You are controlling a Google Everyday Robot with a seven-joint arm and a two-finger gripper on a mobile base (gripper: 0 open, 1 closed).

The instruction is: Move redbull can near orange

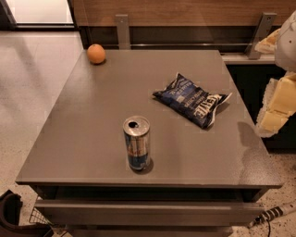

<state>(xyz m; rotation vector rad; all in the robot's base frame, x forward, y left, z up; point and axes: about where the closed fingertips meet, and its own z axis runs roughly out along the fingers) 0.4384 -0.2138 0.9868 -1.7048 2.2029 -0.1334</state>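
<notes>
Camera view: slim metallic redbull can (137,142); cream end effector (276,106) at right, grip unclear.

Pale speckled floor (32,83), wooden wall (185,11) behind.
The dark grey, matte tabletop (92,120) fills the middle, with a drawer front (148,212) under it. Two metal brackets (122,30) stand against the wall, and a bright opening (41,11) gives light at the upper left.

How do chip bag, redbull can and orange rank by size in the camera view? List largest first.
1. chip bag
2. redbull can, nearest the camera
3. orange, farthest away
The gripper is at the right edge.
</notes>
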